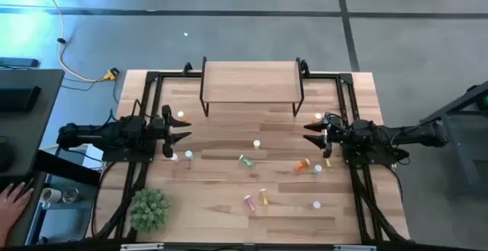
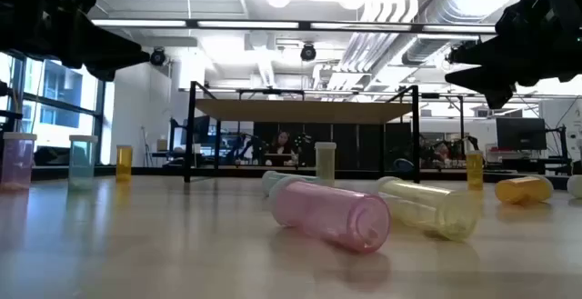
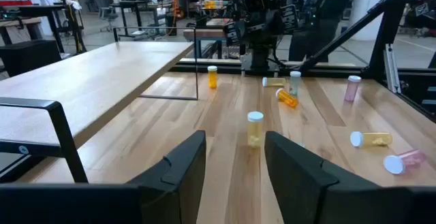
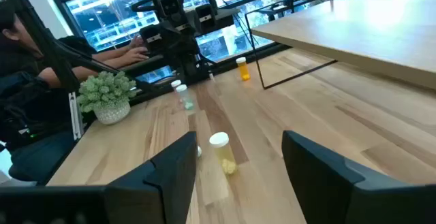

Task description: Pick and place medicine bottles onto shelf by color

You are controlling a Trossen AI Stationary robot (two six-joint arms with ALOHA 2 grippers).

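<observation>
Nothing has gone up yet: the shelf [image 1: 250,81] is bare, and the medicine bottles [image 1: 245,160] stand or lie scattered across the surface [image 1: 229,205] in front of it. The left end effector [image 1: 177,133] and right end effector [image 1: 314,131] hover at opposite sides, fingers apart and empty.

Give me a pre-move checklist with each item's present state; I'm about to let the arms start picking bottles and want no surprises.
1. Low light-wood shelf on black metal legs bare on top: ok.
2. Left claw holding nothing, fingers apart: ok.
3. Right claw holding nothing, fingers part open: ok.
4. Upright yellow bottle with white cap standing in line with the left claw's gap, clear of other bottles: ok.
5. All bottles upright for an easy grasp: not ok; the pink bottle and pale yellow bottle lie on their sides.
6. Small green potted plant clear of the bottles: ok.
</observation>
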